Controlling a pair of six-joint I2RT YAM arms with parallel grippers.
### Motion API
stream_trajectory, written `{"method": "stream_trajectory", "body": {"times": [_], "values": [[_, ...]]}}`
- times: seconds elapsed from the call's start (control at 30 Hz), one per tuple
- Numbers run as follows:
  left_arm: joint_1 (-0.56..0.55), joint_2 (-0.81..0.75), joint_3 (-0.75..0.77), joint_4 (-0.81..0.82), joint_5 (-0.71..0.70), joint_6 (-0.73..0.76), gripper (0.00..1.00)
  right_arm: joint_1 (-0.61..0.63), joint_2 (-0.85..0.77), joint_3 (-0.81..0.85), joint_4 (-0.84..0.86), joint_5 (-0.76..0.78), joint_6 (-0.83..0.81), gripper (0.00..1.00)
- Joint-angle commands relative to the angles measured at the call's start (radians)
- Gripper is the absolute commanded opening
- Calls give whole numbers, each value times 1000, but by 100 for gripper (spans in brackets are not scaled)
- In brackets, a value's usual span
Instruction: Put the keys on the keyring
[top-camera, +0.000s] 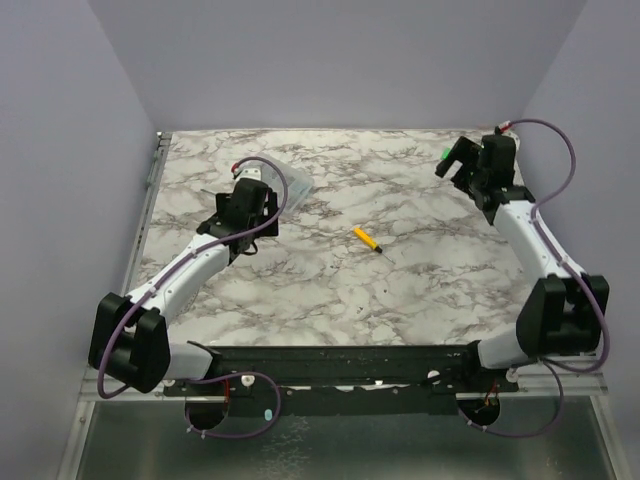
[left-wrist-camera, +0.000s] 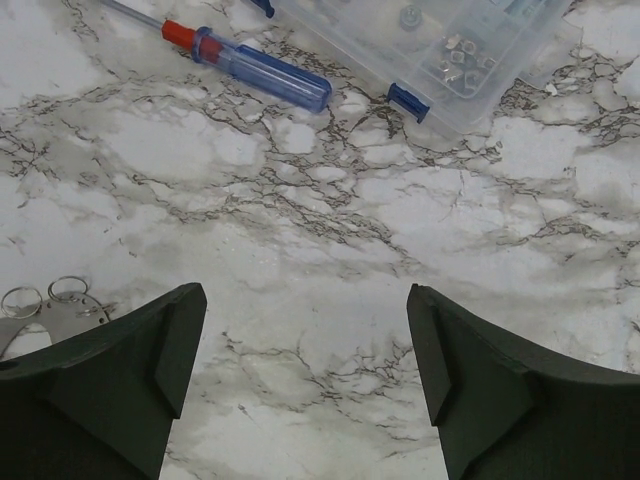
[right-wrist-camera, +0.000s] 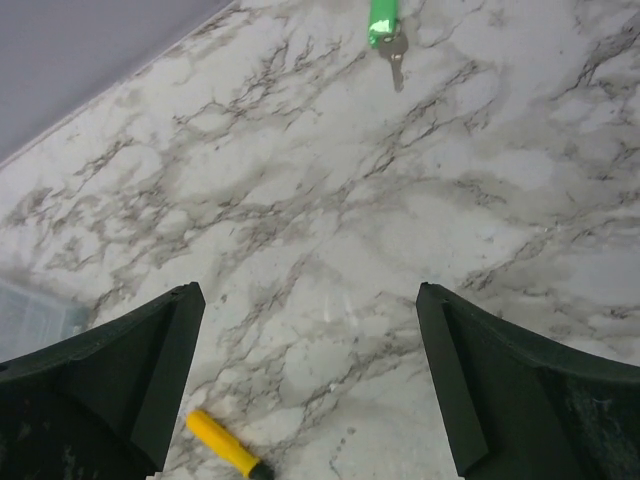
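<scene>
Left gripper (left-wrist-camera: 302, 295) hangs over bare marble, fingers spread wide, nothing between them. Beside one finger (left-wrist-camera: 150, 370), two small metal rings on a pale plate, probably the keyring (left-wrist-camera: 60, 305), lie partly cut off at the view's edge. Beyond open table (left-wrist-camera: 330, 200) lie the screwdriver (left-wrist-camera: 255, 68) and the clear box (left-wrist-camera: 470, 60). Right gripper (right-wrist-camera: 307, 290) is likewise spread and empty, with the yellow stick (right-wrist-camera: 225, 445) well off to its left. Across clear marble, the green-headed key (right-wrist-camera: 382, 22) lies near the far edge
</scene>
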Motion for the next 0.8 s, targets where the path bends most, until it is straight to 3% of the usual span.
{"method": "stream_trajectory", "body": {"times": [0.0,0.17,0.33,0.5,0.77], "values": [[-27,-15,27,-25,-65,45,85,4,265,264,-179,127,-80,100],[-33,-22,29,-23,-62,59,82,0,593,625,-387,303,-158,100],[-39,-20,31,-23,-33,64,77,-25,800,845,-397,128,-226,100],[-42,-25,32,-22,-34,67,77,-57,1048,1196,-506,121,-258,100],[-43,-28,31,-23,-40,68,77,-88,1164,1291,-395,88,-277,100]]}}
